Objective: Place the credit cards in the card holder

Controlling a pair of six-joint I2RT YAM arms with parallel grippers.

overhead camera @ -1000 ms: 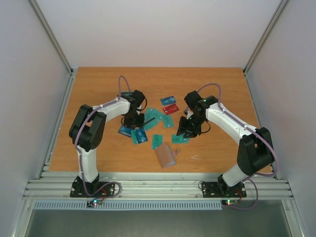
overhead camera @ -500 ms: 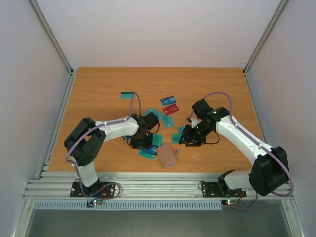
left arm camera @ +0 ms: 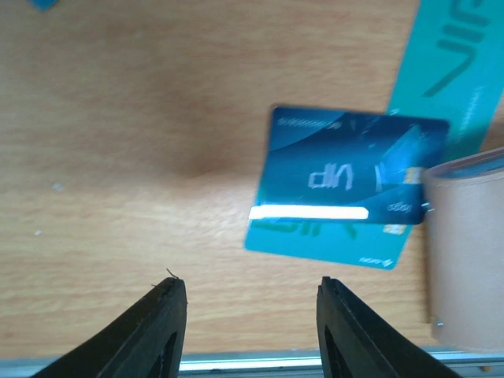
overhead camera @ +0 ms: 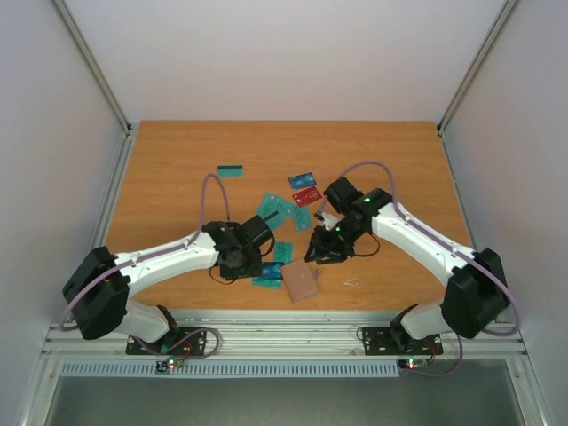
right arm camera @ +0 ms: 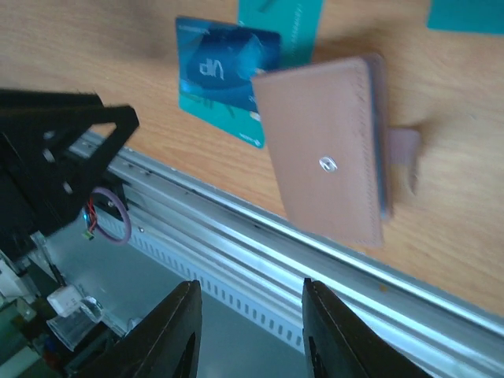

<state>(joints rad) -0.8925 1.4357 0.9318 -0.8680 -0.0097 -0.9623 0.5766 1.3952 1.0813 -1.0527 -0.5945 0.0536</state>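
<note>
The tan card holder [overhead camera: 300,282] lies flat near the table's front edge, its centre dot [right arm camera: 327,164] facing up. A blue credit card [left arm camera: 346,169] lies over a teal one [left arm camera: 315,240], both touching the card holder's [left arm camera: 468,260] left side. My left gripper [left arm camera: 252,287] hovers just left of them [overhead camera: 251,266], open and holding nothing. The right gripper [right arm camera: 248,295] is open too, high above the holder's back right side [overhead camera: 317,256], with nothing between its fingers. More credit cards are scattered behind: teal [overhead camera: 275,206], blue [overhead camera: 303,180], red [overhead camera: 307,194].
A teal card with a dark stripe [overhead camera: 231,170] lies alone at the back left. The metal rail [right arm camera: 236,228] runs along the table's front edge, right beside the holder. Black parts of the left arm [right arm camera: 55,157] sit close to the right gripper.
The left arm swung down toward the front edge; the blue and teal cards now lie against the holder, and its jaws widened a little. The right gripper shifted left, nearer the holder.
</note>
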